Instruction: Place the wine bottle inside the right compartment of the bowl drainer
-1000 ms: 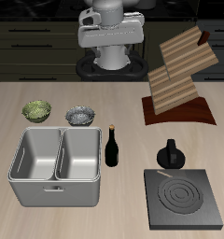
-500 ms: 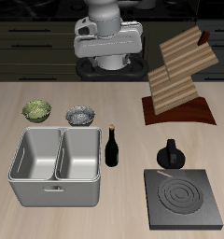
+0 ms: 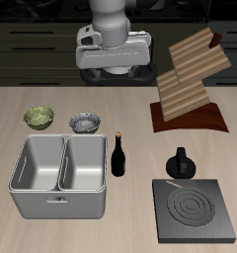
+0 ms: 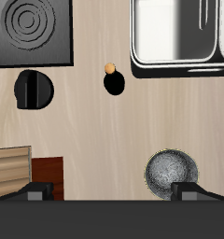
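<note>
While your gripper (image 3: 113, 71) hangs high over the back of the table, well apart from everything on it, the wine bottle (image 3: 118, 156) stands upright on the bare wood. It is just beside the outer wall of the bowl drainer (image 3: 59, 204), not touching it as far as the exterior view shows. From the wrist view the bottle (image 4: 113, 81) appears from above as a dark round shape with a tan cork, a thin strip of wood showing between it and the drainer's rim (image 4: 175, 69).

Both wells of the drainer look empty, so the right compartment (image 3: 83, 164), the well next to the bottle, has open room. The drainer sits near the table's front edge. On the bottle's other side there is clear wood before you reach the black pot with a knob (image 3: 181, 164) and the flat stove plate (image 3: 195, 210), which also lies close to the front edge. Farther back stand a green bowl (image 3: 38, 117), a grey bowl (image 3: 86, 122) and a wooden rack on a dark red base (image 3: 188, 83). The space above the bottle is free.

Your two fingertips (image 4: 35, 193) show only as dark tips at the rim of the wrist view, set far apart, so the jaws stand wide and hold nothing.

Compared with a second ago, the gripper has come forward and drifted slightly toward the drainer's side. Nothing on the table has moved.
</note>
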{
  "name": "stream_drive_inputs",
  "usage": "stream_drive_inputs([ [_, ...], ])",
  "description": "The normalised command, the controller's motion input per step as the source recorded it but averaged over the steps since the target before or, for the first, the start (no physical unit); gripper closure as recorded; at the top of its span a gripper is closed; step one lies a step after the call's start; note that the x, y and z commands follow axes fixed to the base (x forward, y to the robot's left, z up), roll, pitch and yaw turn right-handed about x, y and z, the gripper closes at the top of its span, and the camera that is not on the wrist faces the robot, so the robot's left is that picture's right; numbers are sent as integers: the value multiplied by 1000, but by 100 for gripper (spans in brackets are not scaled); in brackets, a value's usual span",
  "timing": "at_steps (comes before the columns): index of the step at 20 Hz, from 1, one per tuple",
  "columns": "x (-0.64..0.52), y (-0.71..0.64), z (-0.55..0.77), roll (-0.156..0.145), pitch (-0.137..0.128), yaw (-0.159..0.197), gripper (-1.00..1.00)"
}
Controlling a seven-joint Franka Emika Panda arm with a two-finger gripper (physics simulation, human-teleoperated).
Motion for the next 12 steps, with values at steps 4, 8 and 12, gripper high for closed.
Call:
stream_drive_inputs([
  [4, 192, 12, 51, -30, -8, 12, -100],
  [8, 333, 12, -11, -63, 8, 21, -100],
  [12, 325, 66, -68, -29, 14, 14, -100],
])
